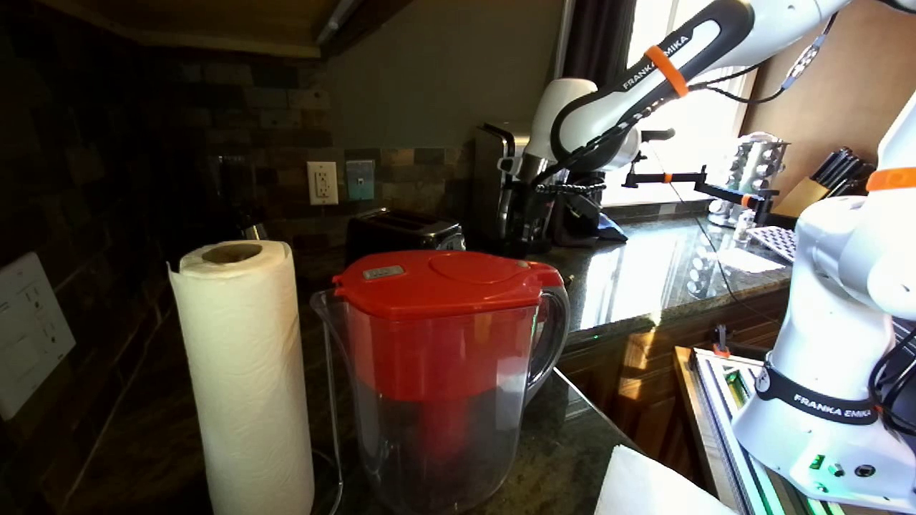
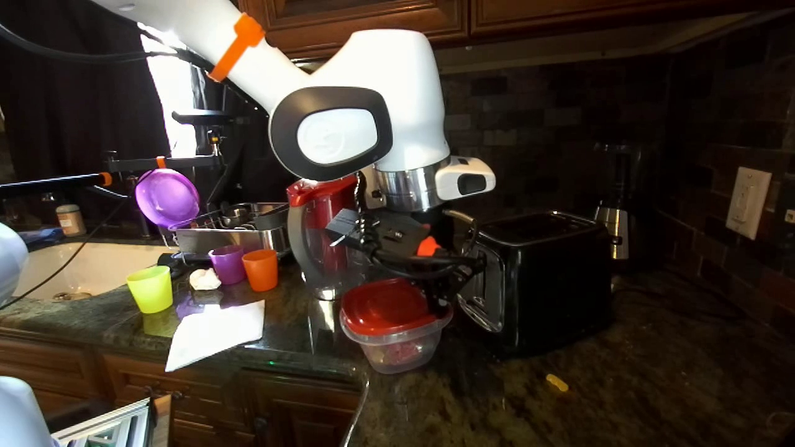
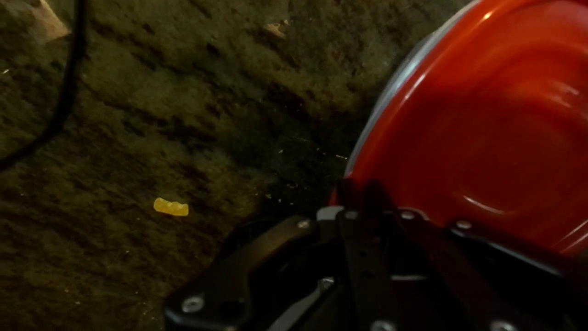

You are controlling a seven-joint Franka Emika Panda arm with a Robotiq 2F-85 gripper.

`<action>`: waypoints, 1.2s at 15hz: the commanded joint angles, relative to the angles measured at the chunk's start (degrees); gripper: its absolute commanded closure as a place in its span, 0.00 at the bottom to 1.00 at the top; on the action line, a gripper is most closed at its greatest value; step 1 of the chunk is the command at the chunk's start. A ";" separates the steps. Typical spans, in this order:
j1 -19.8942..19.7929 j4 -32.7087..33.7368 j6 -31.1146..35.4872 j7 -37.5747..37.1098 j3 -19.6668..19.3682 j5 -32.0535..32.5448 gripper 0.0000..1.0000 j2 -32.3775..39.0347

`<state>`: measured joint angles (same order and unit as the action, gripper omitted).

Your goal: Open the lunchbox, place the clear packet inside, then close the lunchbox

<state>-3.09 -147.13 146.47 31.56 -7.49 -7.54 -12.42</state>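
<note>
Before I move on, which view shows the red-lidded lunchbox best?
An exterior view: the lunchbox shows nearly whole, lid and clear body. The wrist view catches it close but cropped, mostly lid; no other view shows it.

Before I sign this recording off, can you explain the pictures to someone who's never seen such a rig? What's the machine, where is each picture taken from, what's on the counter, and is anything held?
The machine is a robot arm ending in a black gripper, its mechanical hand. Two pictures come from cameras standing outside the robot; the close-up comes from its wrist camera. On the counter sit a clear box with its red lid on, a toaster, a large pitcher, a paper towel roll, a yellow-green cup, a purple cup, an orange cup and a small yellow piece. The gripper's tips are at the edge of the red lid; they hold it.
</note>
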 commanded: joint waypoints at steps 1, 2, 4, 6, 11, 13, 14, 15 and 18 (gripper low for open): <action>1.14 -1.54 1.33 -0.29 -0.90 -0.27 0.98 -0.31; 1.28 -1.63 1.16 -0.12 -0.94 -0.43 0.98 -0.34; 1.41 -1.87 1.03 -0.12 -0.89 -0.31 0.98 -0.40; 1.25 -1.91 1.13 -0.76 -0.77 0.27 0.66 -0.22; 1.19 -2.12 0.81 -0.52 -0.82 0.47 0.36 -1.01; 1.53 -1.99 -0.51 0.87 -1.24 -0.39 0.21 -1.68; 1.80 -1.82 -1.89 2.04 -1.58 -0.95 0.14 -2.20; 2.03 -1.86 -2.81 3.29 -1.84 -1.10 0.07 -2.79; 1.93 -2.22 -5.13 4.28 -2.27 -1.09 0.00 -5.29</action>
<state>-2.07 -147.79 144.46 33.90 -8.28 -7.78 -13.67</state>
